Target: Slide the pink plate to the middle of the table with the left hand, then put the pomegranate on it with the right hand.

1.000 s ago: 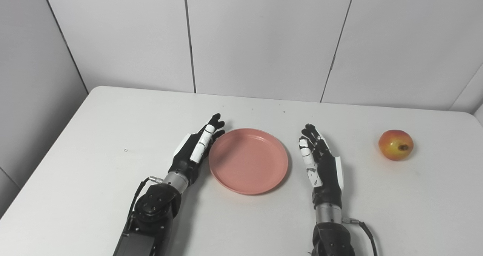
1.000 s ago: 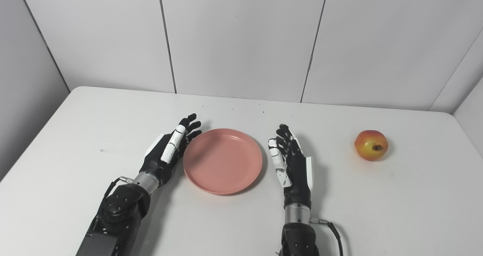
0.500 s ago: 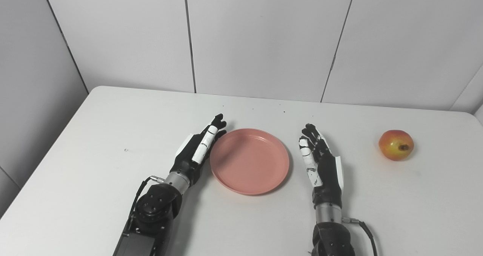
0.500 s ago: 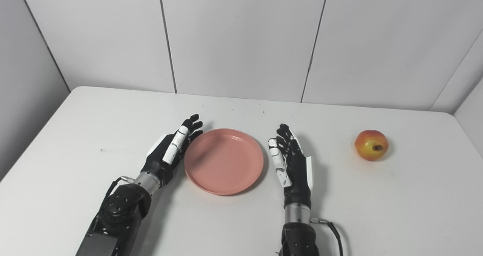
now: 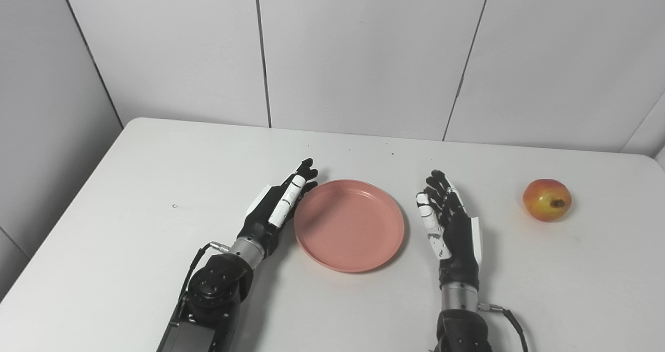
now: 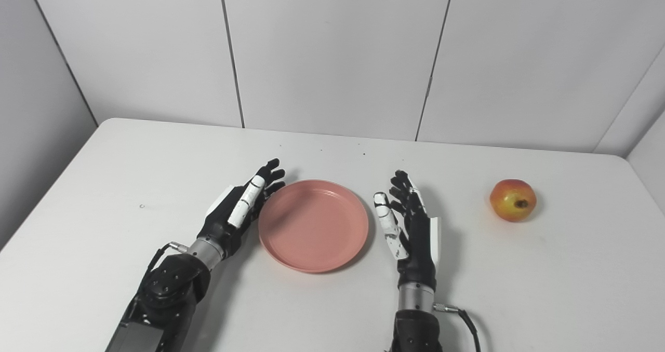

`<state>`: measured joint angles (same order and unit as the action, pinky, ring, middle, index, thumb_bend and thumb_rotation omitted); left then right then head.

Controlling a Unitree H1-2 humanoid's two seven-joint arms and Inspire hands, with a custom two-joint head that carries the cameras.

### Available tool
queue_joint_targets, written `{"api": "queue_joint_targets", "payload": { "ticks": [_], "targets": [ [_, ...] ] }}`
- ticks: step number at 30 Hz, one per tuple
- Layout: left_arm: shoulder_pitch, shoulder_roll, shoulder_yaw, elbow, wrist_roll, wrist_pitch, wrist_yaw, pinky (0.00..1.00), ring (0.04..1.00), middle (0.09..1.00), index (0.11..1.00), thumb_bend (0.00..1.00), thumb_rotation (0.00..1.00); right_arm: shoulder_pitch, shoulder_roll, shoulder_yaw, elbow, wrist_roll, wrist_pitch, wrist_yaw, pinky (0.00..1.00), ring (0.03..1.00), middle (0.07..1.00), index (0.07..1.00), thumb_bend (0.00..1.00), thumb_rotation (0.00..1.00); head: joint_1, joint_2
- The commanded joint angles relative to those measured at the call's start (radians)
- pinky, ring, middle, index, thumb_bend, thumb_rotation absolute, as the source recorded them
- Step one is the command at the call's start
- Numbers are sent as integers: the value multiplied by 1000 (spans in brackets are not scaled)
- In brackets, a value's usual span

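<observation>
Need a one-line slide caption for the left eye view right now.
Open left hand against the round pink plastic plate's left rim, open right hand beside it; red-yellow pomegranate alone on the white table.

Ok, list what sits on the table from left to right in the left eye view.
left hand → pink plate → right hand → pomegranate. All of them lie on the white table; both hands are open, flanking the plate, and the pomegranate lies apart, far right.
</observation>
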<state>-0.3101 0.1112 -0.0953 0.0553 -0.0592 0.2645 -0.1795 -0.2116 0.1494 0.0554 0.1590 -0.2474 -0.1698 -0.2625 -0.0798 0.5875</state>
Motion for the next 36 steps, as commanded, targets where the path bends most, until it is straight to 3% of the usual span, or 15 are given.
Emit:
{"api": "queue_joint_targets", "payload": {
  "ticks": [1,6,12,22,36],
  "targets": [
    [-20,-4,-8,-9,2,-4,-13,916,946,965,969,590,1000,-23,-14,-11,-38,-23,-53,-24,803,829,839,848,524,805,1,1],
    [-21,-1,-14,-2,19,-11,-5,911,940,965,968,572,1000,-30,-37,-13,-70,-39,-31,-25,815,835,844,853,528,821,-11,0],
    [-21,4,-13,-3,22,-13,-11,912,938,963,968,577,1000,-49,-58,-17,-76,-61,-6,-26,818,841,849,854,531,759,-31,4],
    [-15,21,3,-4,12,-17,-20,918,936,962,966,564,1000,-83,-97,-30,-59,-175,33,-68,796,826,821,831,592,806,-113,-3],
    [-15,46,23,41,-24,-86,-67,941,957,970,974,557,1000,-130,-165,-58,-51,-216,58,-81,767,827,836,839,604,748,-182,-15]
  ]
}}
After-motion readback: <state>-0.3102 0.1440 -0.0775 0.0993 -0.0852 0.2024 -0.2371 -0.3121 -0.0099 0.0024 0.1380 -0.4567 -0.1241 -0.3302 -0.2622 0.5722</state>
